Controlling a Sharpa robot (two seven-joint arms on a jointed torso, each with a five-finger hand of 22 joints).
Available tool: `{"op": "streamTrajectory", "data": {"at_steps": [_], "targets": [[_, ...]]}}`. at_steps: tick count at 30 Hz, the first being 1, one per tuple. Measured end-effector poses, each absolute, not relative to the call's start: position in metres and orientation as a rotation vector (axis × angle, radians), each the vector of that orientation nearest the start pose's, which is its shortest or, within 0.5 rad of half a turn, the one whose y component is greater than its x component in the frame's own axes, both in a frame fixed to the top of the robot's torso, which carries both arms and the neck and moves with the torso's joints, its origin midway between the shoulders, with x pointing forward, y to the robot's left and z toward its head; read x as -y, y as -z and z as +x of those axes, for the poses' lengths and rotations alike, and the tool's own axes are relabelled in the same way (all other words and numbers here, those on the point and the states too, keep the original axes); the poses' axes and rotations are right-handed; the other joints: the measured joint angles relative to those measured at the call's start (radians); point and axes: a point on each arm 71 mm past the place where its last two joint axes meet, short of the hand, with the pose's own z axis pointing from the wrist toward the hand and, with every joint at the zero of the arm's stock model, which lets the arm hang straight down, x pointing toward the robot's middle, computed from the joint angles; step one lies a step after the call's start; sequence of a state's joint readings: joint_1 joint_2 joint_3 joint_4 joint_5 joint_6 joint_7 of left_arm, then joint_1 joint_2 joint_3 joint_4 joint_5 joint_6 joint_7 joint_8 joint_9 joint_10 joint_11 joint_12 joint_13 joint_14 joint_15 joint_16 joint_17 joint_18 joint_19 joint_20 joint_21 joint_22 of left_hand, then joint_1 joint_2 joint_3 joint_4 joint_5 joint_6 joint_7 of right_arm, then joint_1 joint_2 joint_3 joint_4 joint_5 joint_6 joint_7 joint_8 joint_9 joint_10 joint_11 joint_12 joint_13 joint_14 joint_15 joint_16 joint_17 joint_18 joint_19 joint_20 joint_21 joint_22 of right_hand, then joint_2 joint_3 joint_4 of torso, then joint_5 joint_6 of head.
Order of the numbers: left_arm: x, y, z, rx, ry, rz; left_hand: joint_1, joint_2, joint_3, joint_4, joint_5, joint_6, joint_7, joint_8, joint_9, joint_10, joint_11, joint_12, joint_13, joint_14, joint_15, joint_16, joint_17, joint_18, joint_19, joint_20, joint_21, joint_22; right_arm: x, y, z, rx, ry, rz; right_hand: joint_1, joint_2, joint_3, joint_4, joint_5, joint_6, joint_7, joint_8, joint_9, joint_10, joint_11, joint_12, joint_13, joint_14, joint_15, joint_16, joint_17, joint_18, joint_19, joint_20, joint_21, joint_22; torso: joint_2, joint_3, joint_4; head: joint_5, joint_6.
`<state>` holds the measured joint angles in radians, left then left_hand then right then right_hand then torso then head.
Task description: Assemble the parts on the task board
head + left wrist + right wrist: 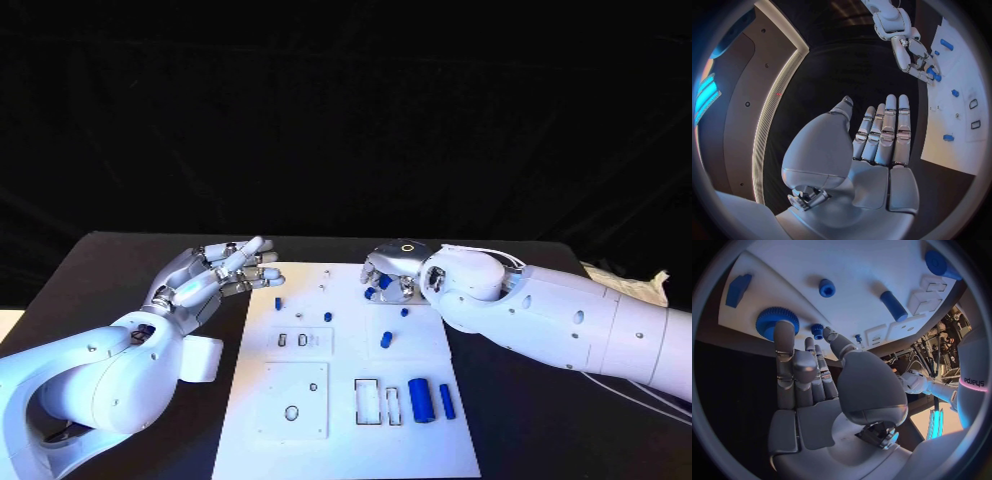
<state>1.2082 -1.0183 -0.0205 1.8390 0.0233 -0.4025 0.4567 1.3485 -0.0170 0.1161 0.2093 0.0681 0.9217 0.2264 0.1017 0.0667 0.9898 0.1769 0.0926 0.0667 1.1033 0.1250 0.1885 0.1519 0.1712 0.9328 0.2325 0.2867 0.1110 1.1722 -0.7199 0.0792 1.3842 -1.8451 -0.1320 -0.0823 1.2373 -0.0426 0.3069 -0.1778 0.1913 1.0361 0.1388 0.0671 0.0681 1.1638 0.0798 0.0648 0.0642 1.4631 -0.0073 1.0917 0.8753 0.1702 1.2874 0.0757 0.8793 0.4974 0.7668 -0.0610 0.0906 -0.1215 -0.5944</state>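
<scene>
The white task board (346, 440) lies in the middle of the table. My right hand (392, 272) hovers over its far edge with its fingers curled; one fingertip (783, 330) touches a large blue gear (766, 320), and a small blue gear (817, 330) sits by the thumb. The same hand (912, 52) is seen reaching to blue parts (933, 74) at the board's edge. My left hand (216, 275) is raised off the board's far left corner, fingers (886, 130) straight, holding nothing. A thick blue cylinder (421, 400) and a thin one (447, 400) lie near the front right.
More blue parts are scattered on the board: a peg (278, 301), another peg (327, 316), a short cylinder (387, 339), a knob (826, 287) and a block (739, 290). Slotted plates (296, 400) sit on the board's left half. Black table surrounds the board.
</scene>
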Motion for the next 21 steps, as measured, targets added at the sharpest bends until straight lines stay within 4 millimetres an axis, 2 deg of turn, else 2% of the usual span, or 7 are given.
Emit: {"op": "streamTrajectory", "data": {"at_steps": [8, 11, 13, 15, 18, 21], "targets": [[-0.2058, 0.1391, 0.4303, -1.353, 1.653, -1.092, 0.000, 0.000, -0.003, -0.003, 0.000, 0.000, 0.000, -0.006, -0.001, 0.000, 0.000, 0.000, 0.000, 0.000, 0.000, -0.004, 0.001, 0.000, 0.000, 0.000, -0.004, -0.001, 0.1715, 0.1732, 0.5167, -1.618, -0.419, -0.529, 0.000, 0.000, 0.034, 0.025, -0.043, 0.004, -0.004, 0.000, 0.000, 0.000, 0.000, 0.000, 0.000, 0.000, 0.000, 0.040, 0.039, 0.000, -0.004, 0.004, 0.054, 0.056, 0.009, -0.0020, 0.0070, -0.007, 0.005], [-0.2057, 0.1391, 0.4301, -1.355, 1.652, -1.094, 0.000, 0.000, -0.003, -0.003, 0.000, 0.004, 0.004, -0.006, -0.001, 0.000, 0.000, -0.005, -0.001, 0.000, 0.000, -0.004, 0.002, 0.000, 0.000, 0.000, -0.004, -0.002, 0.1716, 0.1736, 0.5177, -1.623, -0.414, -0.531, 0.010, 0.010, 0.057, 0.032, -0.053, 0.012, -0.012, 0.000, 0.002, 0.001, 0.000, 0.000, 0.000, 0.000, 0.000, 0.059, 0.061, 0.000, -0.001, 0.006, 0.080, 0.087, 0.011, -0.0025, 0.0086, -0.009, 0.005], [-0.2057, 0.1390, 0.4298, -1.356, 1.653, -1.094, 0.000, 0.000, -0.003, -0.003, 0.000, 0.003, 0.004, -0.006, -0.001, 0.000, 0.000, -0.005, -0.001, 0.000, 0.000, -0.004, 0.002, 0.000, 0.000, 0.000, -0.004, -0.003, 0.1715, 0.1728, 0.5183, -1.622, -0.412, -0.532, 0.014, 0.014, 0.072, 0.036, -0.058, 0.022, -0.013, 0.000, 0.004, 0.010, -0.009, 0.000, 0.000, 0.004, -0.004, 0.075, 0.078, 0.000, 0.004, 0.010, 0.106, 0.120, 0.013, -0.0032, 0.0096, -0.010, 0.005], [-0.2059, 0.1389, 0.4297, -1.357, 1.652, -1.095, 0.004, 0.004, -0.001, -0.005, 0.000, 0.004, 0.004, -0.006, -0.001, 0.000, 0.000, -0.005, -0.001, 0.000, 0.000, -0.004, 0.002, 0.000, 0.000, 0.000, -0.004, -0.003, 0.1714, 0.1718, 0.5187, -1.621, -0.410, -0.533, 0.016, 0.016, 0.087, 0.041, -0.059, 0.037, -0.014, 0.004, 0.007, 0.027, -0.010, -0.002, 0.000, 0.004, -0.004, 0.088, 0.092, -0.016, 0.017, 0.008, 0.134, 0.156, 0.015, -0.0033, 0.0108, -0.011, 0.004], [-0.2063, 0.1390, 0.4296, -1.358, 1.651, -1.096, 0.006, 0.006, 0.000, -0.005, 0.000, 0.003, 0.004, -0.006, -0.001, 0.000, 0.000, -0.005, -0.001, 0.000, 0.000, -0.008, 0.004, 0.000, 0.003, 0.003, -0.004, -0.004, 0.1710, 0.1709, 0.5188, -1.619, -0.410, -0.535, 0.021, 0.021, 0.110, 0.044, -0.070, 0.056, -0.018, 0.010, 0.010, 0.047, -0.014, -0.004, 0.001, 0.003, -0.011, 0.102, 0.106, -0.016, 0.021, 0.004, 0.163, 0.193, 0.017, -0.0037, 0.0125, -0.011, 0.003], [-0.2067, 0.1390, 0.4295, -1.359, 1.650, -1.097, 0.007, 0.006, -0.002, -0.007, 0.000, 0.003, 0.004, -0.010, -0.001, 0.000, 0.000, -0.007, -0.001, 0.000, 0.000, -0.008, 0.004, 0.000, 0.003, 0.004, -0.004, -0.004, 0.1705, 0.1703, 0.5184, -1.615, -0.410, -0.538, 0.034, 0.025, 0.132, 0.043, -0.091, 0.078, -0.019, 0.018, 0.015, 0.059, -0.006, 0.000, 0.002, 0.003, -0.011, 0.111, 0.118, -0.016, 0.033, 0.003, 0.195, 0.235, 0.019, -0.0044, 0.0136, -0.012, 0.003]]}}
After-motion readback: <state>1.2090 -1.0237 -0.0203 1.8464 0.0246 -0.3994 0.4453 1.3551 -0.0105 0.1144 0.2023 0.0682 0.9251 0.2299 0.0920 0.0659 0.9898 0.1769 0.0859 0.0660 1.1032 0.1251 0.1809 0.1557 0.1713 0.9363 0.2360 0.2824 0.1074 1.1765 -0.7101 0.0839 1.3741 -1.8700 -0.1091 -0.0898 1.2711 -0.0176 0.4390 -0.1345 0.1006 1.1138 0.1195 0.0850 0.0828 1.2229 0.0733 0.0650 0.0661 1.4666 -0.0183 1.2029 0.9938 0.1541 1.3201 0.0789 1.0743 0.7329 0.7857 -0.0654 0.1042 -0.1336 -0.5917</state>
